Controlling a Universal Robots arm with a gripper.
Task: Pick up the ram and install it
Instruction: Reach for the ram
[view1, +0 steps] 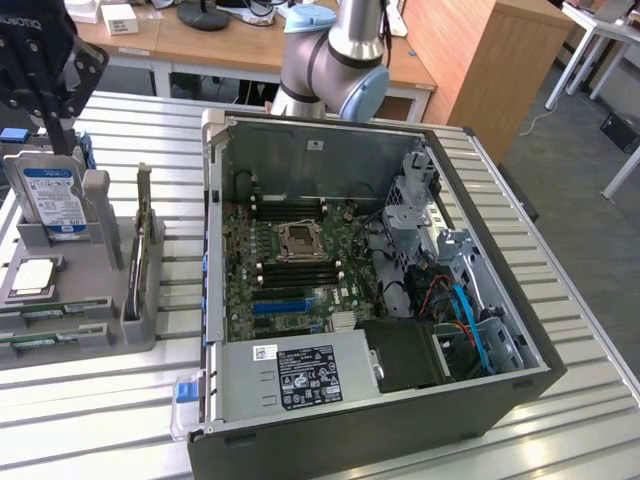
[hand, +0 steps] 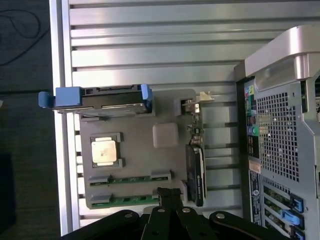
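Two green ram sticks (hand: 131, 179) lie flat in slots of the grey holder (hand: 165, 165), one beside the other (hand: 132, 200). In the exterior view they show as green strips (view1: 42, 318) at the holder's near end, at the exterior view's left. My black gripper (hand: 169, 195) hangs above the holder, its fingers shut together with nothing between them, tip over the end of the ram sticks. The exterior view has the gripper's tip at the hard drive's top edge. The open computer case (view1: 480, 150) shows its motherboard (view1: 300, 290) with dark memory slots (view1: 300, 268) beside the processor socket.
The holder also carries an upright hard drive with a blue label (view1: 50, 200), a square silver processor (hand: 105, 151) and an expansion card on edge (hand: 196, 175). The slatted metal table (view1: 600, 400) bears everything. The arm's base (view1: 335, 60) rises behind the case.
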